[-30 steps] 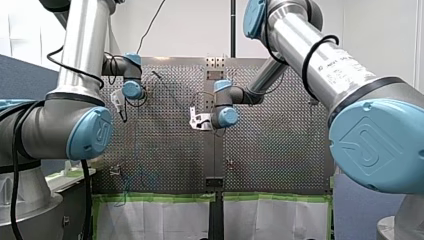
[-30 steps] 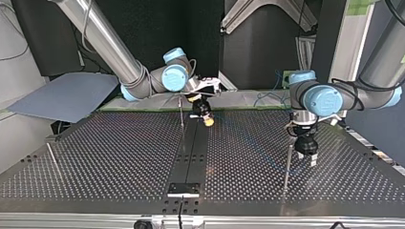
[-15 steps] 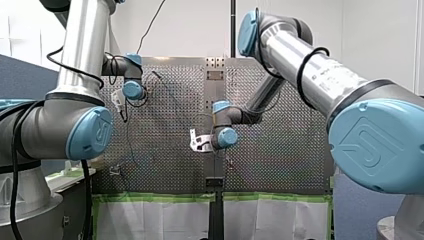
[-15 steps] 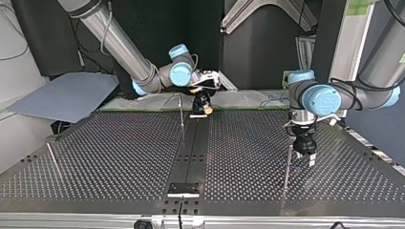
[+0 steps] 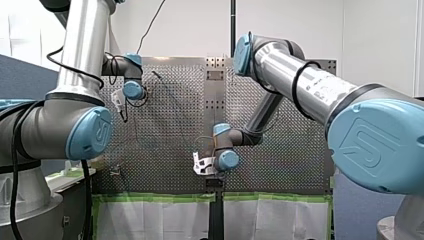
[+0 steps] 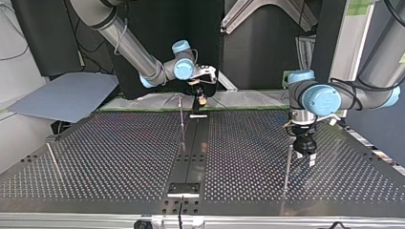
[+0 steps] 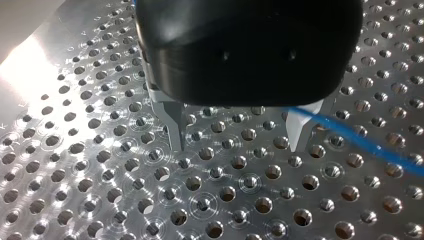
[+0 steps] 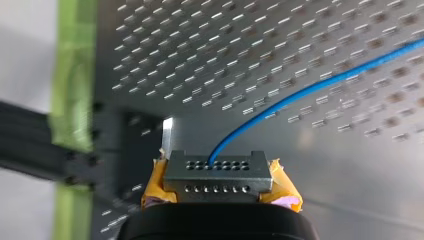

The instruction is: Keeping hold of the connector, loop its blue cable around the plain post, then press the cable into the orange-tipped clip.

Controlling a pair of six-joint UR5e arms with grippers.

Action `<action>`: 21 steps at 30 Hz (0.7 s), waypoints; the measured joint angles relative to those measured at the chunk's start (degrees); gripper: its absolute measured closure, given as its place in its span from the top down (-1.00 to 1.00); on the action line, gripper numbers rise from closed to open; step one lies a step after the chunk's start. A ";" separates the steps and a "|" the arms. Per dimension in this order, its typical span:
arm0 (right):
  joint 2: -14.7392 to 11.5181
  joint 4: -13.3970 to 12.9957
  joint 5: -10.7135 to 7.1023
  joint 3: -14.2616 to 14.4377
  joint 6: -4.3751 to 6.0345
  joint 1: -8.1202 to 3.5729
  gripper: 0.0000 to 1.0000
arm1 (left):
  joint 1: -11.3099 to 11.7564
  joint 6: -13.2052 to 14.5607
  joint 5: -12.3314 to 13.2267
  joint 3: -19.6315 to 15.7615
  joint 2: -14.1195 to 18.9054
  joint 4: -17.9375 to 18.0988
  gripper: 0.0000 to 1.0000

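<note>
My right gripper [image 8: 218, 200] is shut on a grey metal connector [image 8: 218, 172], with yellow pads [image 8: 156, 187] on both sides of it. The blue cable [image 8: 320, 85] leaves the connector's face and runs away over the perforated plate. In the top view this gripper [image 6: 199, 100] hangs over the table's far edge, next to a thin post [image 6: 181, 117]. My left gripper [image 7: 237, 135] stands open just above the plate, and the blue cable [image 7: 360, 142] passes by one metal finger [image 7: 300, 130]. It [image 6: 305, 153] is beside another thin post [image 6: 287, 167]. No orange-tipped clip shows clearly.
A black strip [image 6: 191, 148] runs down the plate's middle. A third thin rod [image 6: 52, 160] stands at the top view's left. A grey board [image 6: 62, 95] lies beyond the table there. Green tape [image 5: 150, 197] lines the plate's edge under my right wrist.
My right arm has carried the connector down the front view to the plate's taped edge, away from the top view's camera. My left arm has stayed in place, open.
</note>
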 joint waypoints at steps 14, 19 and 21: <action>8.34 -8.23 3.12 6.49 2.01 -2.11 -1.00 | 0.00 0.04 -0.09 0.02 0.00 0.00 1.00; 11.11 -11.41 4.27 9.28 2.77 -3.44 -1.00 | 0.00 0.08 -0.09 0.02 0.01 0.00 1.00; 11.48 -12.45 4.61 9.87 2.85 -3.94 -1.00 | 0.00 0.09 -0.09 0.02 0.02 -0.03 1.00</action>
